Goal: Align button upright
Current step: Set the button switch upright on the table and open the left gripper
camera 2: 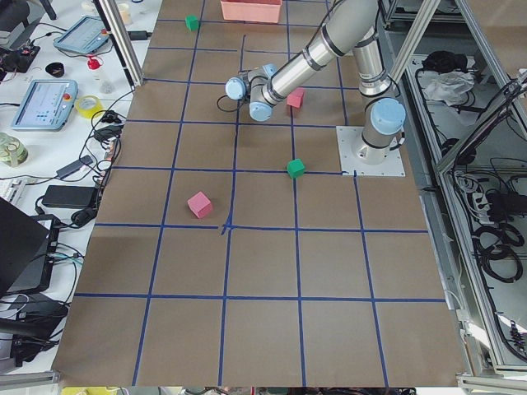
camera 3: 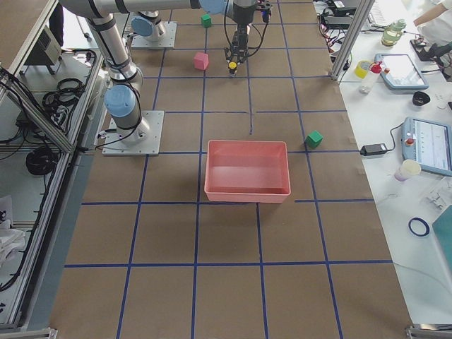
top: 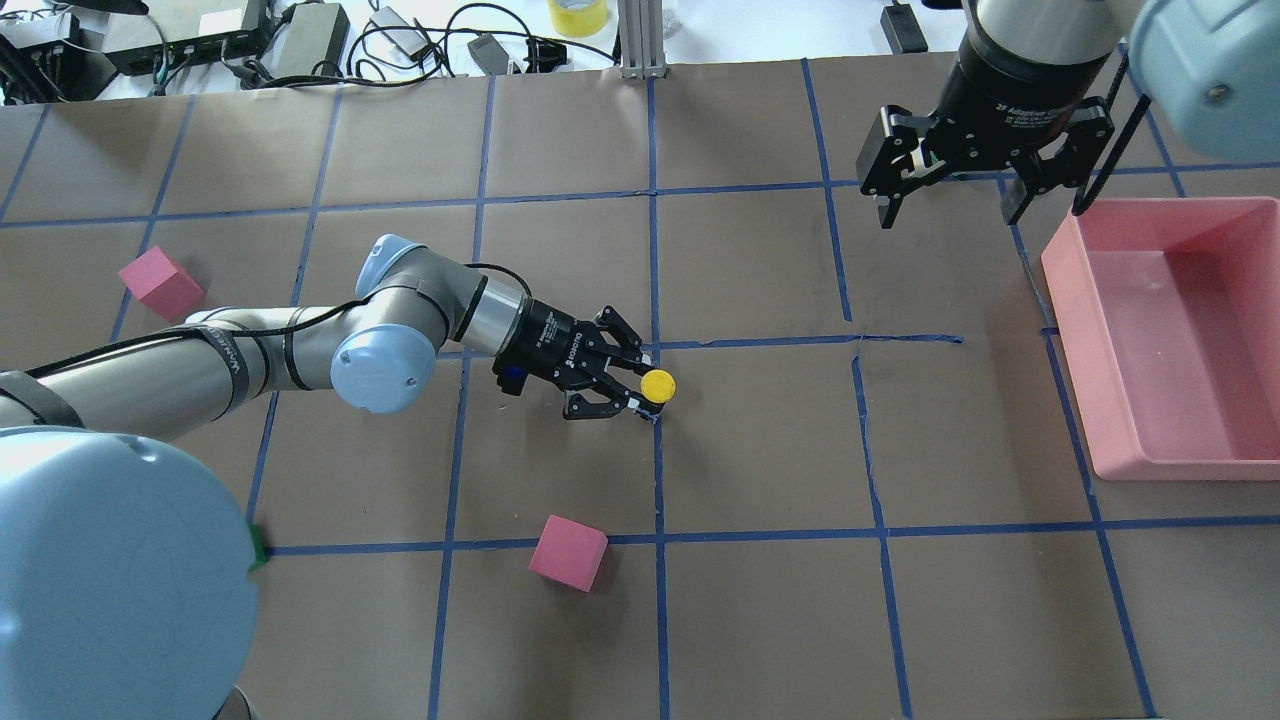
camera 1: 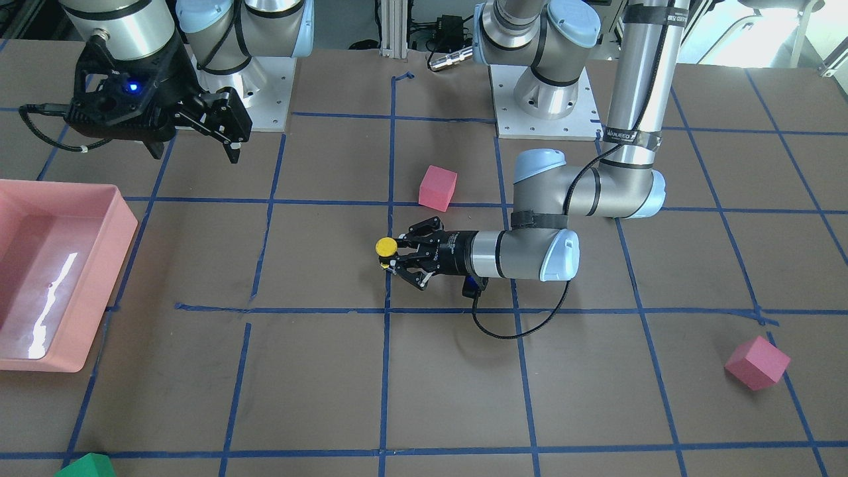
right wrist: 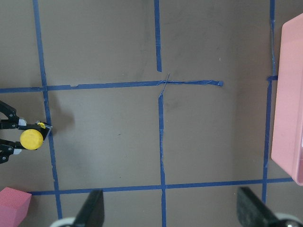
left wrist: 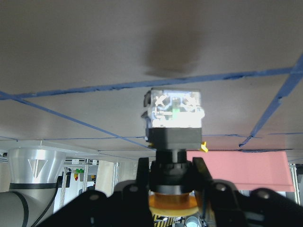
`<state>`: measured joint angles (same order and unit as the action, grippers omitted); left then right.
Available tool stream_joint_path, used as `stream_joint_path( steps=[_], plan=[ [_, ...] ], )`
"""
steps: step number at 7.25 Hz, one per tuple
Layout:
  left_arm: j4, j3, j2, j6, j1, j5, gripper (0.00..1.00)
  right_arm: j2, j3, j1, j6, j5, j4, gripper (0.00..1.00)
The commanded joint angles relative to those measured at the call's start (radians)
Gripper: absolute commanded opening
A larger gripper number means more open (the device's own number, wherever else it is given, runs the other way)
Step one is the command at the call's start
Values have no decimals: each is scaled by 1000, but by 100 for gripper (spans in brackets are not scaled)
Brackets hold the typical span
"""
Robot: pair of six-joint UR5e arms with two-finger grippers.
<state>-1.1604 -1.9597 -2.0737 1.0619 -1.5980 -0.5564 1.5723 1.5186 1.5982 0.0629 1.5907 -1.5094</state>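
Note:
The button (top: 657,385), with its yellow cap on top, hangs upright near the table's middle, on a blue tape line. My left gripper (top: 641,383) reaches in level with the table and is opening around the button's black body. In the left wrist view the silvery contact block (left wrist: 174,108) points at the table and the fingers (left wrist: 142,176) are around the body. I cannot tell whether the base touches the table. The front view shows the cap (camera 1: 386,247) at the left gripper (camera 1: 395,257). My right gripper (top: 948,212) is open and empty, high above the table by the pink bin.
A pink bin (top: 1068,350) stands at the robot's right side; it also shows in the front view (camera 1: 126,218). One pink foam cube (top: 568,552) lies near the button, another (top: 160,283) at the far left. A green cube (camera 1: 86,466) lies near the pink bin.

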Motion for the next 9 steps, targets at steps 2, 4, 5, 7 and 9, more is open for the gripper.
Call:
stream_joint_path(
  steps=[2, 4, 5, 7, 9],
  plan=[
    [-2, -2, 3, -16, 27, -5, 100, 0, 0, 0, 0, 0, 0, 100],
    [-4, -2, 17, -19, 67, -7, 100, 0, 0, 0, 0, 0, 0, 100],
    [-4, -1, 17, -19, 70, -8, 100, 0, 0, 0, 0, 0, 0, 100],
    [-7, 11, 27, -16, 95, -13, 100, 0, 0, 0, 0, 0, 0, 100],
    [-11, 133, 110, -19, 121, -276, 100, 5, 0, 0, 1, 0, -2, 100]
  ],
)
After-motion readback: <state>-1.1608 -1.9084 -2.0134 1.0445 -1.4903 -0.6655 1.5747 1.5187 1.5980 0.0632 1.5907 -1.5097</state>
